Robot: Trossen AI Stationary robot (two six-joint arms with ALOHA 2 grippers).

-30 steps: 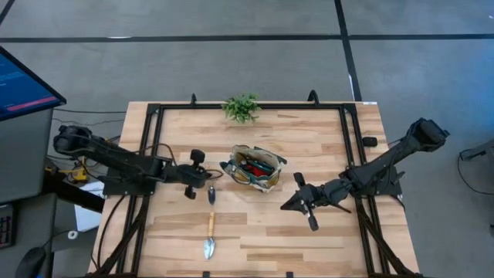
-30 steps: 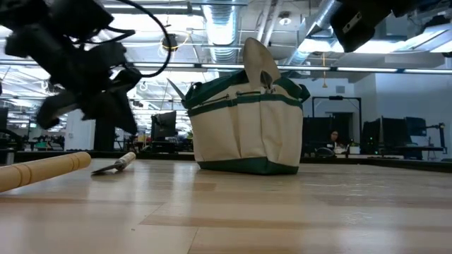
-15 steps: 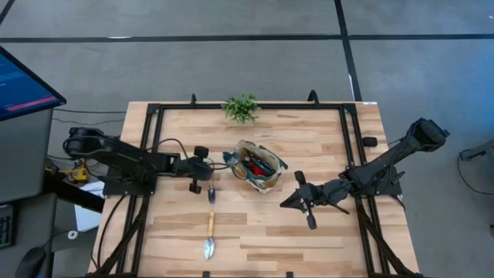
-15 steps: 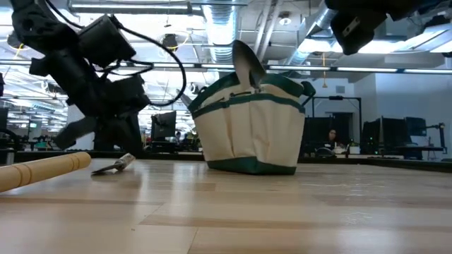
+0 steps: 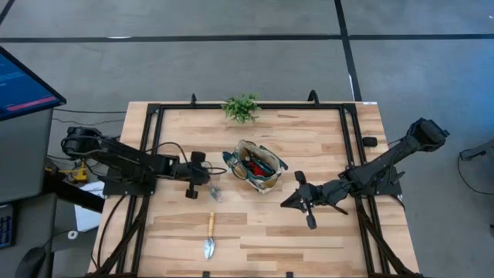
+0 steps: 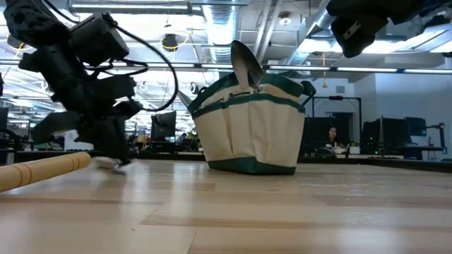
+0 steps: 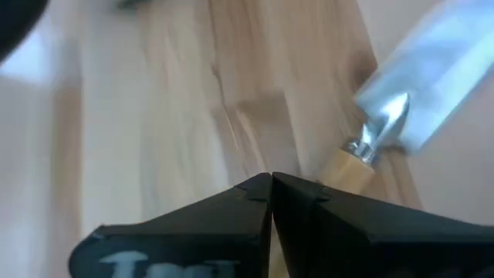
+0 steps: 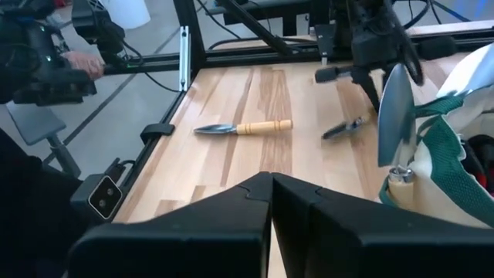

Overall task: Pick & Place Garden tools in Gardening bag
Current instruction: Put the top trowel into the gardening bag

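The tan gardening bag (image 5: 255,166) with green trim stands mid-table; it also shows in the low view (image 6: 247,130). Red-and-black tools (image 5: 251,164) and a silver trowel blade (image 6: 246,62) stick out of its mouth. A small tool (image 5: 214,191) with a wooden handle (image 7: 347,166) and silver blade (image 7: 417,93) lies on the table left of the bag. My left gripper (image 5: 207,176) is shut and low over the table (image 6: 109,152), right at this tool's handle end. A wooden-handled trowel (image 5: 210,234) lies nearer the front edge. My right gripper (image 5: 282,206) is shut and empty, right of the bag. My left gripper's shut fingers (image 7: 309,202) stand right at the free end of the small tool's wooden handle (image 7: 340,171), slanting down at the table. The finger hides the handle's end, so I cannot tell whether they touch. The tool lies flat on the table.
A leafy green plant (image 5: 241,108) stands at the far edge. A black frame (image 5: 154,112) runs around the tabletop. Bare wood lies in front of the bag and along the near edge. A monitor (image 5: 23,81) stands off the table's left.
My left gripper has come down to the table at the small tool. The bag has slid a little toward the table's right edge, and the trowel blade sticking out of it has tipped over a little.
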